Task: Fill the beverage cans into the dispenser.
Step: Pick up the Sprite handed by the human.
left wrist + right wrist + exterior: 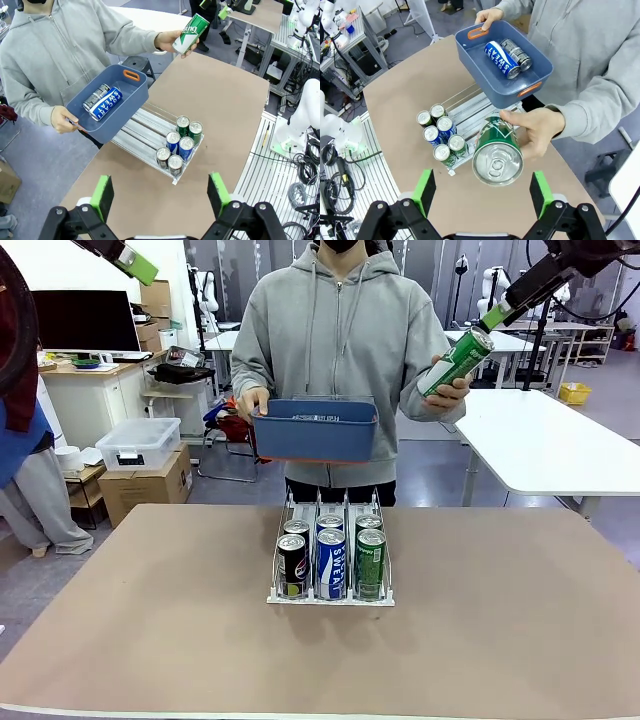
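Observation:
The clear dispenser [330,598] stands mid-table with several beverage cans in its three lanes: black [292,562], blue [330,560] and green [371,560] at the front. A person holds a green can [457,362] up in one hand, silver top toward my right gripper [497,315]. That gripper [482,192] is open, and the can [497,152] sits just ahead of its fingers, held only by the hand. My left gripper [135,262] hangs high at the left, open [160,192] and holding nothing, looking down on the dispenser [142,125].
The person's other hand holds a blue bin [315,430] above the table's far edge, with a blue can [105,103] and a black can [96,96] lying in it. The brown table [500,620] is bare around the dispenser. White tables stand behind at the right.

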`<state>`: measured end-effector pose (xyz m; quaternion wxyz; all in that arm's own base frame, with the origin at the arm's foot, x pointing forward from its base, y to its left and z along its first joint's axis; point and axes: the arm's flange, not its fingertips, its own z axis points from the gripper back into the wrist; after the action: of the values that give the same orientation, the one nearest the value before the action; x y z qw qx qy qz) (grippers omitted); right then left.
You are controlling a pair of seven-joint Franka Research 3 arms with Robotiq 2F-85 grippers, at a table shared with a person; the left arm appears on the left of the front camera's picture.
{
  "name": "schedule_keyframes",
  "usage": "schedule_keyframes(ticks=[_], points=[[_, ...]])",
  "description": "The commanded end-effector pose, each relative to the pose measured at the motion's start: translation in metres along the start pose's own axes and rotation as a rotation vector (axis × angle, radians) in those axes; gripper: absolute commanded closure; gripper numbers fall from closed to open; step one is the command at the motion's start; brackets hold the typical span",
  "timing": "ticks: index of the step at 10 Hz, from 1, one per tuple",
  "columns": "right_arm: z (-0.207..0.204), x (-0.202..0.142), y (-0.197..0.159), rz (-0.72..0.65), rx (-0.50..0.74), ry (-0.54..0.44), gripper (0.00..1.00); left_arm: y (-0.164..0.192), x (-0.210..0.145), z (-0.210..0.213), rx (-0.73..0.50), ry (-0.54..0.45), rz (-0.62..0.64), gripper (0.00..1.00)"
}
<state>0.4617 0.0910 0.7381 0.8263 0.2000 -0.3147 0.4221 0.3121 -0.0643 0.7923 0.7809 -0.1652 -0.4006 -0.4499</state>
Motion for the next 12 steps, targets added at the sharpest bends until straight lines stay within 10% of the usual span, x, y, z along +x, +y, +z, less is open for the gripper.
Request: schedule_keyframes(ticks=[1, 12], points=[[0.002, 0.001, -0.001, 0.015, 0.017, 0.032, 0.0, 0.001, 0.0, 0.0, 0.007, 0.001, 0.002, 0.0], [-0.031, 0.008, -0.026, 0.046, -0.027, -0.002, 0.0, 0.001, 0.0, 0.0, 0.007, 0.001, 0.002, 0.0]])
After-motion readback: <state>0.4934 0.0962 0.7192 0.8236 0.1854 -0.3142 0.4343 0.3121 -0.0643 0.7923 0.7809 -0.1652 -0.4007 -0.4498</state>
